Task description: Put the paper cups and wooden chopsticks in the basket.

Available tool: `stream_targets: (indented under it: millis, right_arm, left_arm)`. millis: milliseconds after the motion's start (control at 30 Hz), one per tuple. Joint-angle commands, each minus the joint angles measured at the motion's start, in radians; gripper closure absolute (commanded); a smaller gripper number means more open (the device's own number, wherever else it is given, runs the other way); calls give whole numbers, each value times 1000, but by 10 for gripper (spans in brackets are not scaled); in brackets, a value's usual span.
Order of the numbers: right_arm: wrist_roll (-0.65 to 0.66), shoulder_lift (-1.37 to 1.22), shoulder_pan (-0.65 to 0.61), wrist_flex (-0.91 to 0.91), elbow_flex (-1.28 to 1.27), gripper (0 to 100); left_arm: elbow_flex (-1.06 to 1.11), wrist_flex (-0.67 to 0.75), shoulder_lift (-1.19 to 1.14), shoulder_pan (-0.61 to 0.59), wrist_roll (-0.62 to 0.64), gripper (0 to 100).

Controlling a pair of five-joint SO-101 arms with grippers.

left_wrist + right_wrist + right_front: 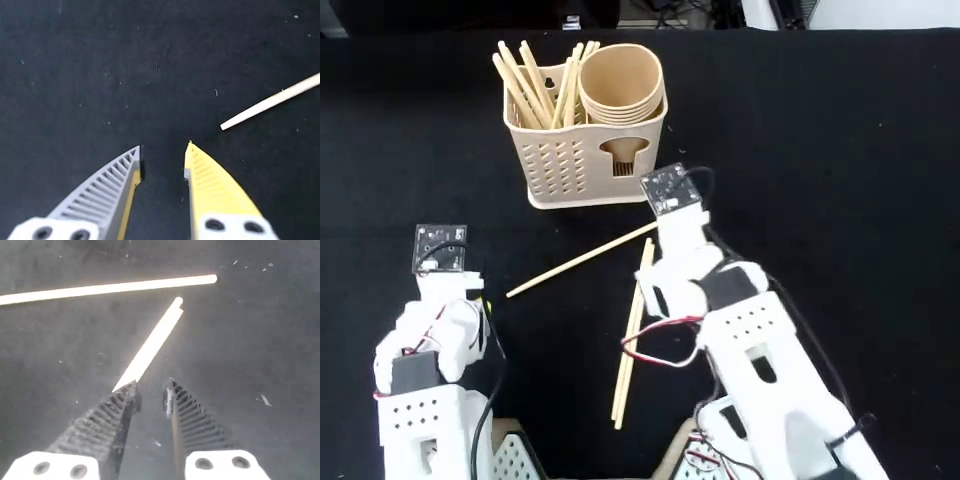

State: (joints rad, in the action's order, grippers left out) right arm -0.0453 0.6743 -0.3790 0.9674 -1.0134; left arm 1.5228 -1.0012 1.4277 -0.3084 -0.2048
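Observation:
A beige slotted basket (570, 170) stands at the back of the table. It holds a stack of paper cups (620, 80) and several wooden chopsticks (535, 85). On the black table lie a single slanted chopstick (575, 262) and a pair of chopsticks (630, 340) side by side. My right gripper (150, 387) is open by a narrow gap just above the table. The pair (152, 342) runs under one of its fingers, and the single chopstick (110, 288) lies beyond. My left gripper (164, 150) is open and holds nothing, with the single chopstick's end (270, 102) off to one side.
The right arm (720, 300) stretches over the middle of the table, its wrist just in front of the basket. The left arm (430, 340) sits folded at the near left. Black cloth covers the table (840, 150).

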Motion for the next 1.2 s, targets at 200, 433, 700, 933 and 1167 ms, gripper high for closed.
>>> stream_targets:
  millis: [200, 433, 700, 933, 1167]
  right_arm:
    - [-184, -512, -121, 12, 344, 903]
    - [-192, -633, -109, 25, 404, 841]
    - [-193, -642, -110, 32, 392, 786]
    - [-198, -642, -114, 31, 390, 786]
    - [-198, -748, -109, 11, 406, 786]
  left_arm:
    - [81, 137, 20, 67, 74, 841]
    - [81, 138, 20, 67, 72, 841]
    - [81, 138, 20, 67, 71, 841]
    - [81, 138, 20, 67, 71, 841]
    - [82, 138, 20, 62, 71, 841]
